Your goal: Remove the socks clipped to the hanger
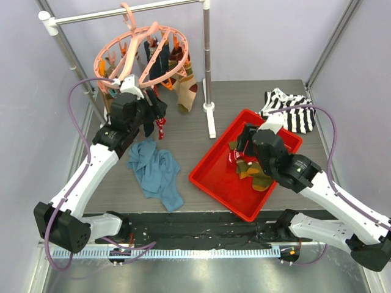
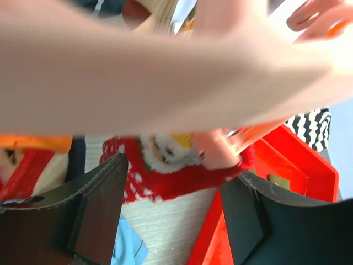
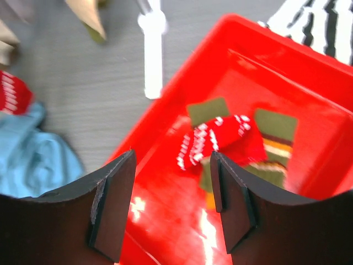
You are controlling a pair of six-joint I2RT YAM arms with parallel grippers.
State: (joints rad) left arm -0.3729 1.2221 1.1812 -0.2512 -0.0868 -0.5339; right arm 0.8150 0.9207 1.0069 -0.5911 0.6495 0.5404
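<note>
The round salmon-pink plastic hanger [image 1: 143, 55] hangs by its hook from the grey metal rail [image 1: 122, 12] above the worktop's far left corner. Knit socks [image 1: 185, 91] dangle from its clips, overlapping too much to count. The left gripper [image 1: 156, 113] sits just under the ring, jaws spread wide around a red-white patterned sock [image 2: 165, 168]; contact is unclear, and a blurred pink bar fills its wrist view. The right gripper [image 1: 244, 143], jaws parted and empty, hovers over the glossy red tray [image 1: 214, 177] near the right edge, where one red-white sock [image 3: 218, 141] lies on olive striped socks [image 3: 276, 132].
</note>
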